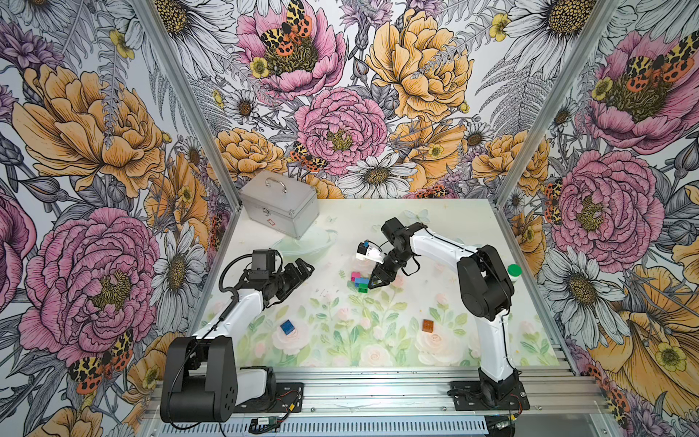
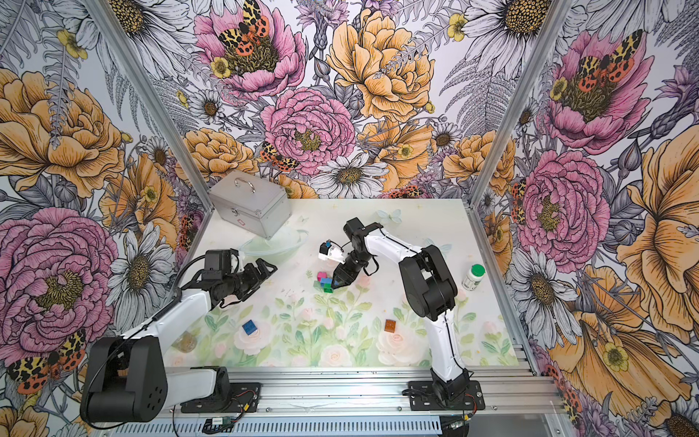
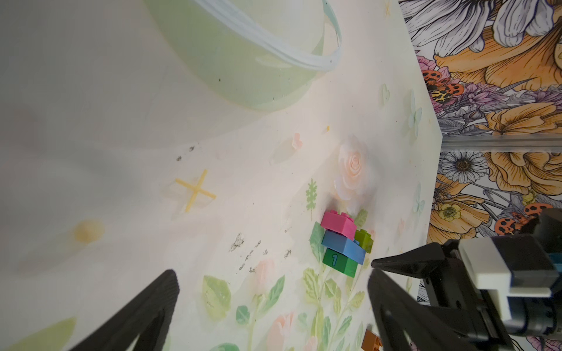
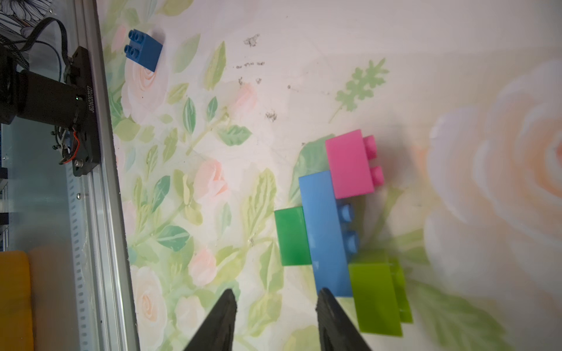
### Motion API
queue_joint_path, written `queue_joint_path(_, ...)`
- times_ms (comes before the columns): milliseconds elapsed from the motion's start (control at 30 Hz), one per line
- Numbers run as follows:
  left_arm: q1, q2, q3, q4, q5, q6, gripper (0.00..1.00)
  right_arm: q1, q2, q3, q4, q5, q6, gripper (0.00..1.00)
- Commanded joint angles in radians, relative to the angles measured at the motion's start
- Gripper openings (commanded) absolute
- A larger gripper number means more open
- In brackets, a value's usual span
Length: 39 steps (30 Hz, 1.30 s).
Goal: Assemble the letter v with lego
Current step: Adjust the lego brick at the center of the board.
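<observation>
The partly built letter v lies flat mid-table: a pink brick [image 4: 349, 164] and a lime brick [image 4: 377, 297] on a light-blue bar [image 4: 325, 231], with a dark-green brick [image 4: 292, 235] under it. Both top views show this cluster [image 1: 361, 282] [image 2: 325, 282]. My right gripper [image 4: 276, 293] is open just beside it, one fingertip [image 4: 324, 296] at the bar's end, nothing between the fingers. A dark-blue brick [image 1: 287, 327] and an orange brick [image 1: 428, 325] lie loose nearer the front. My left gripper [image 1: 302, 268] hovers wide open and empty to the cluster's left.
A closed metal case [image 1: 280, 204] stands at the back left, with a clear bowl [image 1: 306, 246] in front of it. A green-capped white bottle [image 2: 473, 276] stands at the right edge behind the right arm. An aluminium rail [image 1: 378, 393] runs along the front.
</observation>
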Motion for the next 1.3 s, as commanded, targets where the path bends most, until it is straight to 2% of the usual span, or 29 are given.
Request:
queue_joint_path(0, 0.011, -0.035, 0.016, -0.018, 0.009, 0.028, 0.99, 0.036, -0.068, -0.006, 0.031, 0.174, -0.015, 0.61)
queue_joint_path(133, 0.015, -0.062, 0.015, -0.032, 0.001, 0.032, 0.99, 0.079, -0.093, 0.033, 0.039, 0.338, -0.027, 0.67)
queue_joint_path(167, 0.018, -0.069, 0.014, -0.036, -0.001, 0.034, 0.99, 0.090, -0.092, 0.042, 0.040, 0.362, -0.030, 0.73)
queue_joint_path(200, 0.022, -0.073, 0.013, -0.039, -0.001, 0.034, 0.99, 0.102, -0.089, 0.051, 0.039, 0.385, -0.035, 0.74)
queue_joint_path(500, 0.036, -0.098, 0.012, -0.057, -0.005, 0.032, 0.99, 0.176, -0.014, 0.112, 0.037, 0.525, -0.078, 0.71)
queue_joint_path(1033, 0.044, -0.118, -0.012, -0.069, -0.014, 0.034, 0.99, 0.229, 0.080, 0.176, 0.002, 0.562, -0.102, 0.69)
queue_joint_path(1267, 0.047, -0.117, -0.012, -0.071, -0.015, 0.034, 0.99, 0.248, 0.105, 0.173, 0.002, 0.573, -0.108, 0.61)
